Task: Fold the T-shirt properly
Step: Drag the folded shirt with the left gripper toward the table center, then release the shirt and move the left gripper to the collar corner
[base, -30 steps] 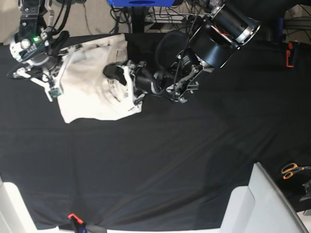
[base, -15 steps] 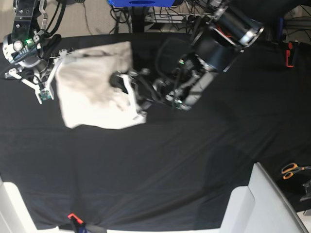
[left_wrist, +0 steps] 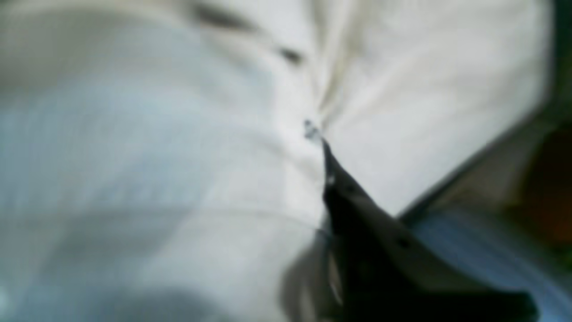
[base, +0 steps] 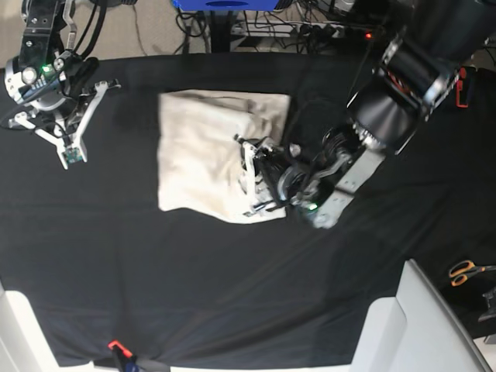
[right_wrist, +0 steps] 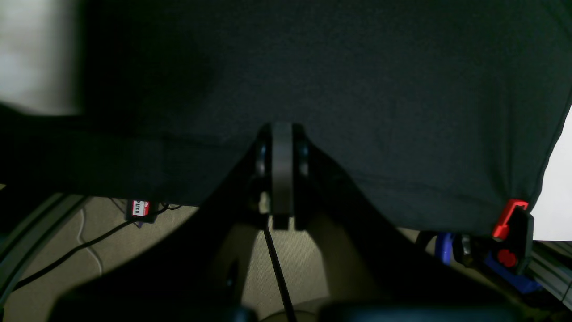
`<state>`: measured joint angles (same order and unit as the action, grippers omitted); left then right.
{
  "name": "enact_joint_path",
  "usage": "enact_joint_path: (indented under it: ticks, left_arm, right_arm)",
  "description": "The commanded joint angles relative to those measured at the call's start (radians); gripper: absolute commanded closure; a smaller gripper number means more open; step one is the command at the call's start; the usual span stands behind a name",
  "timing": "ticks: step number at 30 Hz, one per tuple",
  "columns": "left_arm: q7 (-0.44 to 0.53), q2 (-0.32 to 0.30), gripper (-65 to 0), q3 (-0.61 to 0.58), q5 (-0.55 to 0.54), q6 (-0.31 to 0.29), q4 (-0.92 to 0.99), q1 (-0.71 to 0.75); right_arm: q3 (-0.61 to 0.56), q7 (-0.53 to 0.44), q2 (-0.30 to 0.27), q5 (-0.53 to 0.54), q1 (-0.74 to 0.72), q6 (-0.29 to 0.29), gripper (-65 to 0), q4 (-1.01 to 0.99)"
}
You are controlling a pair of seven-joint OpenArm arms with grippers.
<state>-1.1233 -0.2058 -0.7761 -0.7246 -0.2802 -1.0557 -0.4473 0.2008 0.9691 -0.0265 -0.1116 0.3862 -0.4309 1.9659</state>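
The cream T-shirt (base: 205,151) lies folded in a rough rectangle on the black table cloth (base: 232,271), left of centre. My left gripper (base: 252,180) is at the shirt's right edge. In the left wrist view the blurred cream cloth (left_wrist: 178,156) fills the frame and creases run into the dark fingertips (left_wrist: 328,179), so the left gripper (left_wrist: 315,132) is shut on the shirt. My right gripper (base: 66,139) is at the far left, apart from the shirt. In the right wrist view the right gripper (right_wrist: 282,134) is shut and empty over the black cloth.
Orange-handled scissors (base: 465,271) lie at the right edge. Rigid pale panels (base: 411,325) stand at the front right and front left. Red clamps (base: 116,346) (right_wrist: 509,214) hold the cloth at the table's edge. Cables lie on the floor (right_wrist: 89,250) beyond the edge.
The shirt has moved right toward the table's middle with the left gripper holding its right edge. The right gripper is still shut and empty and stays at the far left.
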Motion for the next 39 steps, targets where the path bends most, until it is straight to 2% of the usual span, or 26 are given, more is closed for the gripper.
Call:
enact_joint_path:
  ticks: [1, 6, 11, 14, 17, 23, 25, 28, 33, 39]
  left_arm:
    - [-0.008, 0.006, 0.0, -0.030, 0.035, -0.004, -0.011, -0.038]
    - [-0.011, 0.007, 0.0, -0.216, 0.190, -0.004, -0.010, -0.140]
    - [-0.013, 0.018, 0.0, -0.484, 0.334, -0.006, -0.008, -0.242]
    - [-0.013, 0.047, 0.0, -0.601, 0.406, -0.006, -0.014, -0.276]
    - [-0.010, 0.085, 0.0, -0.603, 0.486, -0.006, -0.021, -0.272]
    - [-0.004, 0.199, 0.0, -0.609, 0.771, -0.006, -0.022, -0.222]
    - [-0.004, 0.231, 0.0, -0.609, 0.827, -0.024, -0.022, -0.204]
    - [0.021, 0.266, 0.0, -0.610, 0.844, -0.133, -0.022, -0.196]
    - [0.045, 0.283, 0.0, -0.612, 0.844, -0.139, -0.011, -0.198]
    - [0.082, 0.273, 0.0, -0.612, 0.844, -0.141, -0.008, -0.206]
  right_arm:
    - [0.001, -0.011, -0.003, -0.003, -0.003, 0.000, 0.0, 0.014]
    - [0.002, -0.011, -0.003, -0.003, 0.001, 0.000, 0.0, 0.014]
    - [0.004, -0.005, -0.003, -0.003, 0.003, 0.000, 0.0, 0.016]
    - [0.004, -0.005, -0.003, -0.003, 0.003, 0.000, 0.0, 0.016]
    - [0.004, -0.005, -0.003, -0.003, 0.001, 0.000, 0.0, 0.016]
    - [0.004, -0.003, -0.003, -0.004, -0.003, 0.000, 0.0, 0.016]
    - [0.004, -0.003, -0.003, -0.004, -0.003, 0.000, 0.0, 0.016]
    - [0.004, -0.003, -0.005, -0.006, -0.003, 0.000, 0.0, 0.016]
    - [0.004, -0.003, -0.005, -0.006, -0.003, 0.000, 0.0, 0.014]
    - [0.004, -0.003, -0.006, -0.006, -0.005, 0.000, 0.0, 0.014]
